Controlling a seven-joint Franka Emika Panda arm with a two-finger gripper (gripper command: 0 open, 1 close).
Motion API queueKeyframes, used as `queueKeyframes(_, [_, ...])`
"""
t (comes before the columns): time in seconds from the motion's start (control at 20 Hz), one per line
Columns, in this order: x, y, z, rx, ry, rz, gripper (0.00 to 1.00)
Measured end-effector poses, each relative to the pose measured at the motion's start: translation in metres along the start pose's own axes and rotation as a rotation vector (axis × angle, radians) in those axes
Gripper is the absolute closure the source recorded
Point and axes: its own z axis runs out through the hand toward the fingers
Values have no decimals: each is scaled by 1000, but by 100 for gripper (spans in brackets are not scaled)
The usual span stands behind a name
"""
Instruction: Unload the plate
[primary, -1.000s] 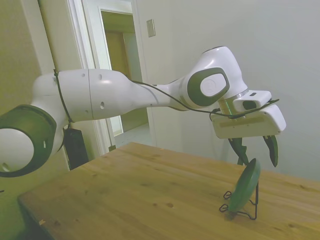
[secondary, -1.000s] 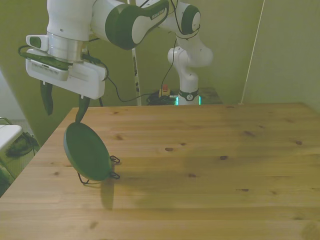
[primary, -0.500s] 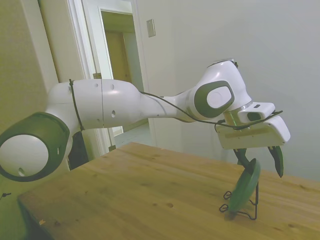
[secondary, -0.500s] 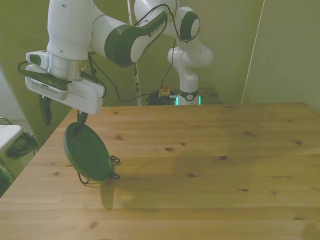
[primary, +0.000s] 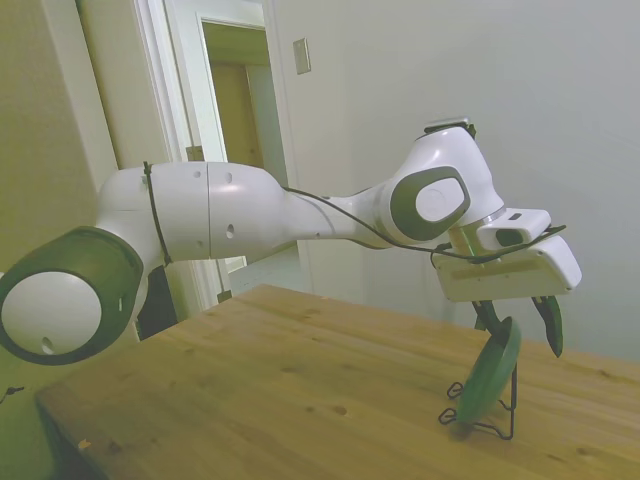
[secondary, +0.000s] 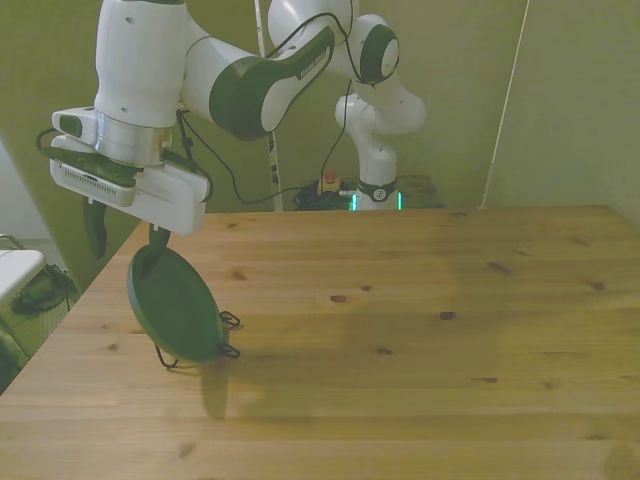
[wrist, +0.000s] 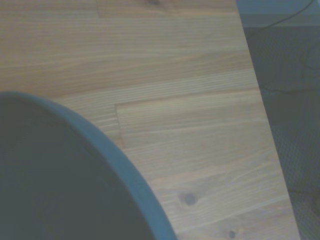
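The dark green plate stands on edge, tilted, in a thin black wire stand near the table's corner at the front view's left. My gripper hangs open at the plate's upper rim. One finger is on each side of the rim, and I see no contact. Much of the wrist view is filled by the plate, blurred and close.
The wooden table stretches wide toward the front view's right. Its edge runs close beside the plate, with dark floor and cables beyond. An open doorway lies behind the arm in the side view.
The gripper has come down, from above the plate to around its top rim, staying open. The plate and its stand have not moved.
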Motion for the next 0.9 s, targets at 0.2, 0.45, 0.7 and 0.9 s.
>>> queueKeyframes(0.2, [-1, -3, 0, 6, -1, -3, 100])
queueKeyframes(0.45, [-3, -7, -1, 14, -1, -8, 100])
queueKeyframes(0.7, [-4, -9, -1, 17, -2, -10, 100])
queueKeyframes(0.9, [-4, -9, -2, 20, 1, -11, 100])
